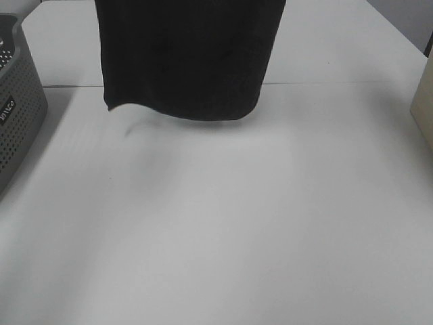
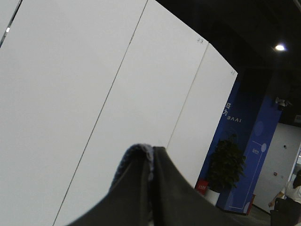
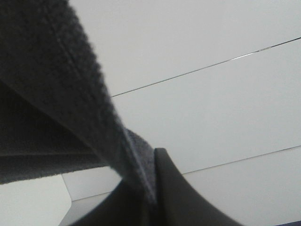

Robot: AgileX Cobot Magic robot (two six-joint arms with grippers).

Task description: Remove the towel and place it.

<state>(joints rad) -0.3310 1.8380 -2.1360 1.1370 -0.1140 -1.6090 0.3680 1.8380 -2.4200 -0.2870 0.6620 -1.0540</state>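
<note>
Towel (image 1: 183, 61) hanging above table (image 1: 216, 237), basket (image 1: 17, 115) at left, from high; only in wrist views: left gripper (image 2: 150, 162), right gripper (image 3: 153, 181), each clamped on towel edge.

— The towel (image 1: 186, 57)?
— Dark cloth with a rough terry nap, fully matt.
— The table (image 1: 216, 237)?
— Smooth and white, with a faint sheen.
— At nine o'clock?
— The basket (image 1: 17, 112): grey perforated plastic.

1. The towel (image 1: 186, 61) is a dark navy-black terry cloth, hanging vertically in the air over the far middle of the table (image 1: 216, 237).
2. Its lower edge sags in a shallow curve, the left corner flicked outward.
3. In both wrist views its hemmed top edge is pinched tight.
</note>
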